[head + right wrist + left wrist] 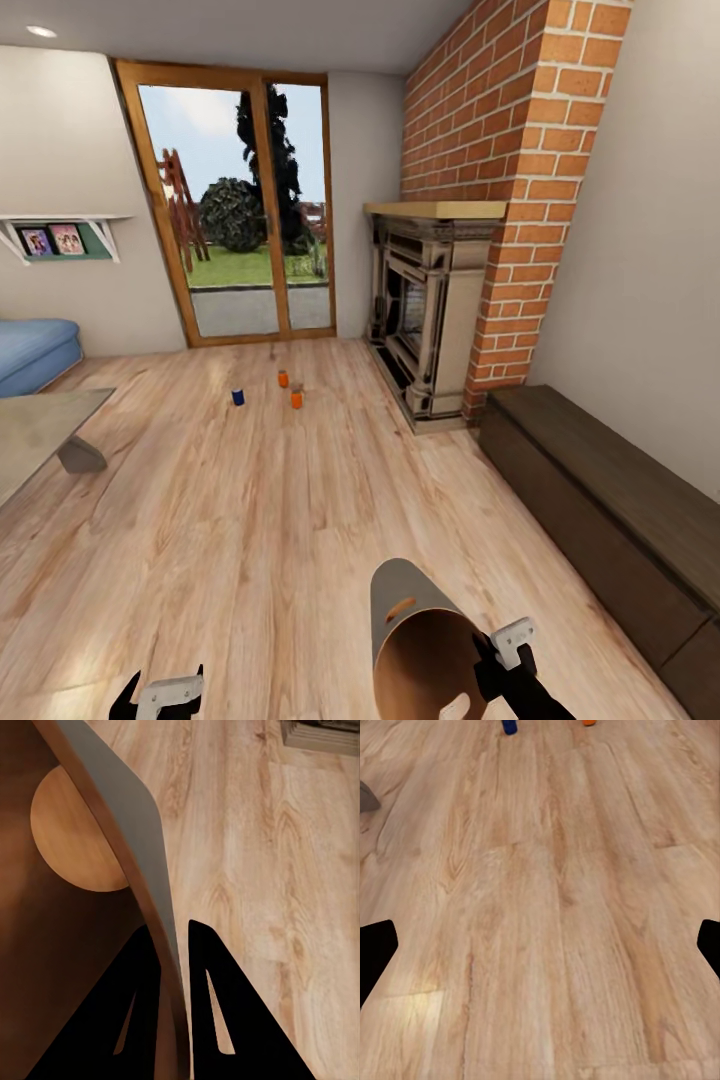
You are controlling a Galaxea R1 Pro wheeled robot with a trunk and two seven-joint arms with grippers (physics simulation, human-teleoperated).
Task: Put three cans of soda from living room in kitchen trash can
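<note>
The right gripper (174, 967), clamped on the trash can (425, 640) rim, must carry it to the soda cans (290, 390) far ahead; the left gripper (165, 695) is spread, holding nothing.

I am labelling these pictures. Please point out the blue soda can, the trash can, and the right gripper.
blue soda can (238, 397): head view, middle of its side, standing on the floor.
trash can (392, 600): head view, grey outer wall above the handle slot.
right gripper (174, 967): right wrist view, between the two fingertips, clamped on the bin's rim.

no readable text, labels or numbers on cans (283, 388), walls or furniture
</note>
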